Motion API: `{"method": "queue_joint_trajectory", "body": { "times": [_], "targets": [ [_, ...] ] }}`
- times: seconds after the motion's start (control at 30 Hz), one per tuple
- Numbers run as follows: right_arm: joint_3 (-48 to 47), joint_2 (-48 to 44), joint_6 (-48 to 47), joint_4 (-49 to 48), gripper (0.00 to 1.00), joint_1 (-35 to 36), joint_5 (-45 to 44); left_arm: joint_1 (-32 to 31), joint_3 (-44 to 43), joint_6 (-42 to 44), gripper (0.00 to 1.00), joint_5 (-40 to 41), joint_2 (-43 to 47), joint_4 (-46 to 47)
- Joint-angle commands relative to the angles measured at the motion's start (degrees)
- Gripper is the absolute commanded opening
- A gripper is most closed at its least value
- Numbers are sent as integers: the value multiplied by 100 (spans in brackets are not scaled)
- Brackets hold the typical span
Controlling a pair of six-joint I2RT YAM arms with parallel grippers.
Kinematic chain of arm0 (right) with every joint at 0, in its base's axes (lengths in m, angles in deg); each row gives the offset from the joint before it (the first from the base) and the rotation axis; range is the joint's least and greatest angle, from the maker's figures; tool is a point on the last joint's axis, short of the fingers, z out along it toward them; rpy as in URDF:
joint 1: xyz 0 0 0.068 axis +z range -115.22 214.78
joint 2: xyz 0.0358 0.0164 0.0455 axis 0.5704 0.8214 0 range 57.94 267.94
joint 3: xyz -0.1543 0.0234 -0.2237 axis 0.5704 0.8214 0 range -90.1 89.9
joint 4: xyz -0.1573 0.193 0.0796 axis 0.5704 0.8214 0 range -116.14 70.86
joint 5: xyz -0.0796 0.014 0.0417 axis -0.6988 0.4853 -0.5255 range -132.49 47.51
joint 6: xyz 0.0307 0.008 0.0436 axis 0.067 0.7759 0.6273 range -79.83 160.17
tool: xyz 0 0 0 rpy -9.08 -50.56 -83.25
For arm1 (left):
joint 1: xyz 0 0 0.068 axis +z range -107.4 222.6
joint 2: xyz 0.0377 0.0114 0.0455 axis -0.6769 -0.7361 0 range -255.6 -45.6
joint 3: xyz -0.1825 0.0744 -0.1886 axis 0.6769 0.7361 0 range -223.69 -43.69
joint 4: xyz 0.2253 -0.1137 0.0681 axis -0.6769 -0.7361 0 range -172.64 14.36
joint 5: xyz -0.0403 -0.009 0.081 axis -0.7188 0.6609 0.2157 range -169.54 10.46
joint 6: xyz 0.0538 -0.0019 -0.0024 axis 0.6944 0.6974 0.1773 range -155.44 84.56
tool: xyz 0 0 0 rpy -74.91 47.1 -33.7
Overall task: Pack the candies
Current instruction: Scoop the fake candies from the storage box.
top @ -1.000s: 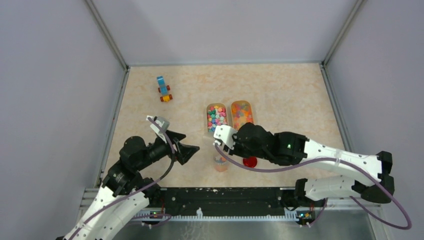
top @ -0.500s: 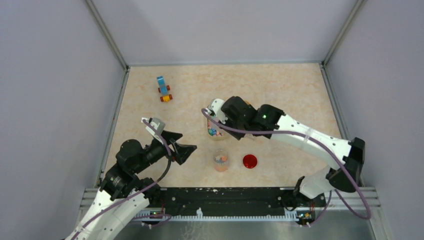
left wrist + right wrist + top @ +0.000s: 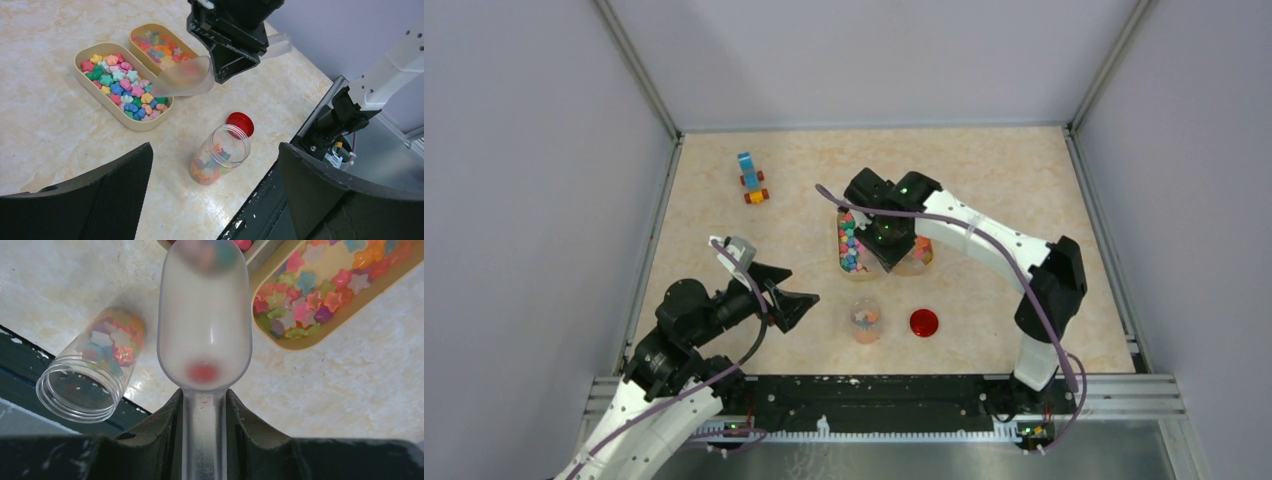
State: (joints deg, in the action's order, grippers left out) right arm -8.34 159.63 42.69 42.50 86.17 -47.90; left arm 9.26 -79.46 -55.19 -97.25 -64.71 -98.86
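Grips the scoop (image 3: 205, 330) by its handle in the right claw (image 3: 204, 410), clenched from both sides, likely so the bowl cannot twist while digging. Points the bowl forward and down, lip at the candies (image 3: 120, 85) in the left of two trays (image 3: 131, 125); cannot tell whether touching the pile. Carries no real load: looks empty but for a red blur low in the bowl, either one piece or the lid (image 3: 240, 122) seen through the frosted plastic. Reads as the start of a scooping stroke, with most candies lying in the two trays and only a shallow layer in the jar (image 3: 220, 155). Has the jar upright and uncapped on the bench (image 3: 50, 150), near the trays, presumably to make the carry short and leave the mouth ready for pouring; has the lid laid just beside it, at hand for closing later. Hovers the left claw (image 3: 786, 290) released and empty, high over the bench on the jar's left and apart from it, probably parked out of the scoop's path, or placed to steady the jar during a pour. Leaves the toy (image 3: 751, 178) far off at the back left, no part of this.
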Motion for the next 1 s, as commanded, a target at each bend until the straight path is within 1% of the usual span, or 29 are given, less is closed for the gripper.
{"method": "queue_joint_trajectory", "body": {
  "times": [0.0,0.43,0.97],
  "targets": [
    [-457,290,377,446,0,-119,221,35,-26,32,99,-174,43,218],
    [-1206,1116,743,775,0,-250,110,31,-6,31,99,-363,126,267],
    [-1797,2023,851,861,0,-323,27,36,0,32,99,-487,219,293]
  ]
}}
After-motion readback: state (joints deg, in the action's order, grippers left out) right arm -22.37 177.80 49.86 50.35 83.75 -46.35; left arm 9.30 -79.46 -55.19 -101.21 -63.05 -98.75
